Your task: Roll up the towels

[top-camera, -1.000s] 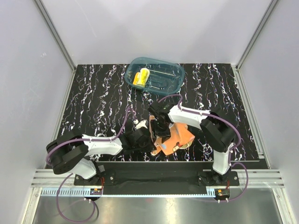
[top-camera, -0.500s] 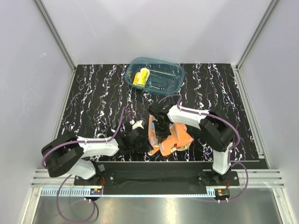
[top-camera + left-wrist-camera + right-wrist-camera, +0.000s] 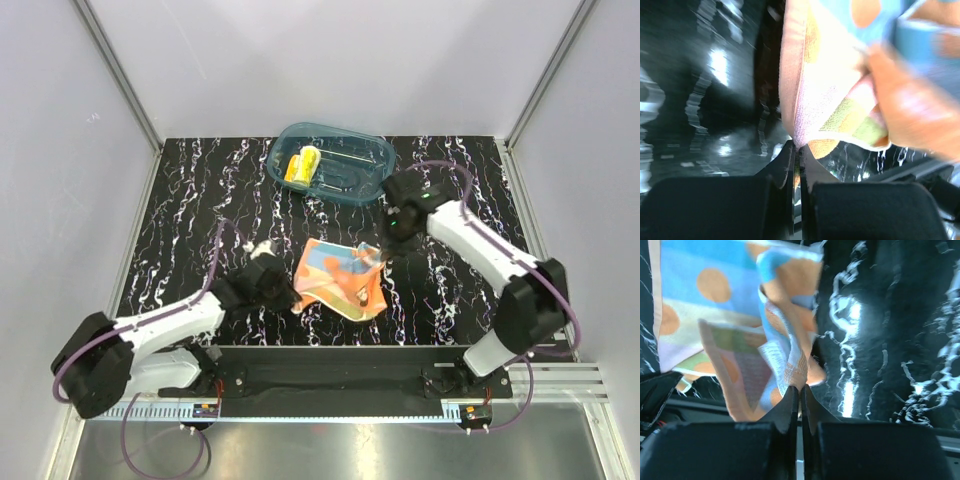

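Pale grey walls (image 3: 320, 60) box in a black bench (image 3: 190, 200) veined with white, and I'm looking down on it from behind both arm bases. At the far edge, about centre, sits the teal see-through tub (image 3: 368, 178). The yellow towel (image 3: 301, 165) lies inside it at the left end, bundled into a short roll.

Now the middle of the bench, nearer my side: the orange towel (image 3: 335, 275) is spread open between the two arms, creased and uneven, showing orange dots, pale yellow and light-blue bands. It is well apart from the tub.

Left pincer (image 3: 289, 297) is at the towel's left corner. On the left wrist camera its fingers are pressed together with the pinkish hem caught right at the tips, so it's clamped on the orange towel. That view is blurred, but the cloth fans away from the tips and fills the upper right.

Right pincer (image 3: 383, 251) is over at the towel's far right corner, its arm reaching in from the right. On the right wrist camera the fingers meet in a thin line, with a folded edge of the cloth nipped between them, so it's clamped on the orange towel too. The rest of the cloth hangs off to the left.

From above I can't tell how much of the cloth rests on the bench.
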